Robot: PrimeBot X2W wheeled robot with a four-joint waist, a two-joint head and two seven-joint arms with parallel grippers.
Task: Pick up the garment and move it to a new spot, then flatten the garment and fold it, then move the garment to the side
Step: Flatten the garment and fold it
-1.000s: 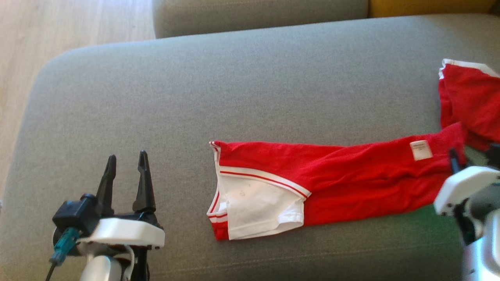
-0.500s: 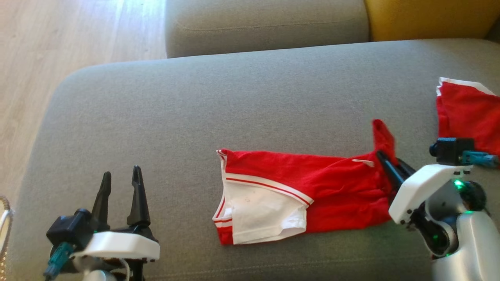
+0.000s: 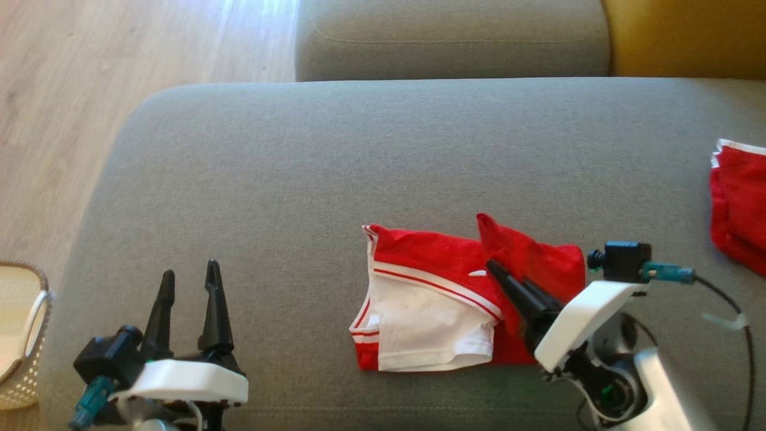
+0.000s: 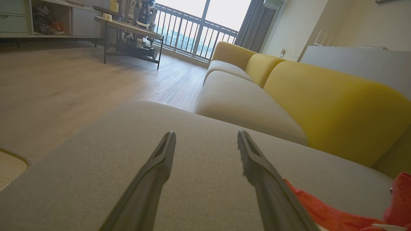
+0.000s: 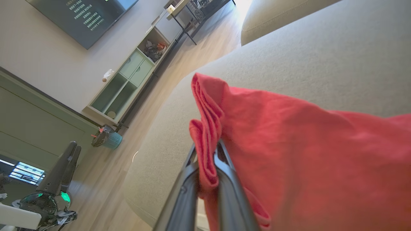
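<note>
Right gripper (image 3: pixel 492 264) reached up-left, jaws pinched on red edge of garment (image 3: pixel 428 302), edge raised, rest flat on cushion (image 3: pixel 335 155) beneath jaws. Left gripper (image 3: pixel 189 272) pointed forward, jaws wide, empty, garment well apart rightward.

Home living room: yellow sofa (image 4: pixel 321 106), wall television (image 5: pixel 86 19), balcony railing (image 4: pixel 192 35).
</note>
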